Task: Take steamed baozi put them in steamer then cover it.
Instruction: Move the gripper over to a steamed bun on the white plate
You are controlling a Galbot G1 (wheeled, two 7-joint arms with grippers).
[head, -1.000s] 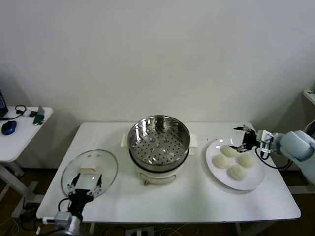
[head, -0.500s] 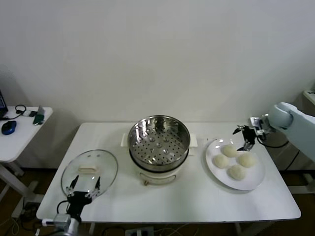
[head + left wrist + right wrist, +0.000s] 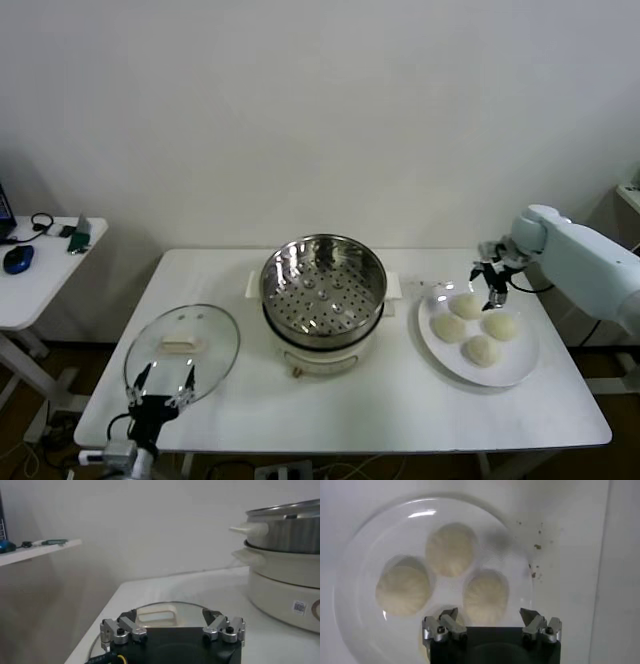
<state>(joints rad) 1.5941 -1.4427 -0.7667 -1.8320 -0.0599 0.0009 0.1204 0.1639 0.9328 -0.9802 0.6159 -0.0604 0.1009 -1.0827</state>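
Right gripper (image 3: 492, 283) hangs above the far edge of the white plate (image 3: 515, 370), near the table's right edge; fingers spread apart, nothing between them. In the right wrist view the same gripper (image 3: 490, 622) looks straight down on the plate (image 3: 355, 580), with its spread fingers directly over the buns.

4 steamed baozi (image 3: 481, 350) lie on the plate in a close cluster; none held. 3 show whole in the right wrist view (image 3: 451, 549), the 4th mostly hidden behind the gripper body.

Steamer (image 3: 322, 283) stands at the middle of the white table (image 3: 400, 410), closer to the far edge. Steel basket empty, perforated floor visible, sitting on the white pot base. Left wrist view shows its side wall and handle (image 3: 282, 527).

Cover (image 3: 182, 350) lies flat on the table by the left edge, toward the near-left corner, well apart from the steamer; whitish handle up.

Left gripper (image 3: 158, 388) sits low at the near edge of the table, just at the cover's near rim. Fingers apart, empty; in the left wrist view (image 3: 172, 626) the cover (image 3: 155, 615) lies just beyond the fingertips.

Small side table (image 3: 40, 270) stands off the left end.
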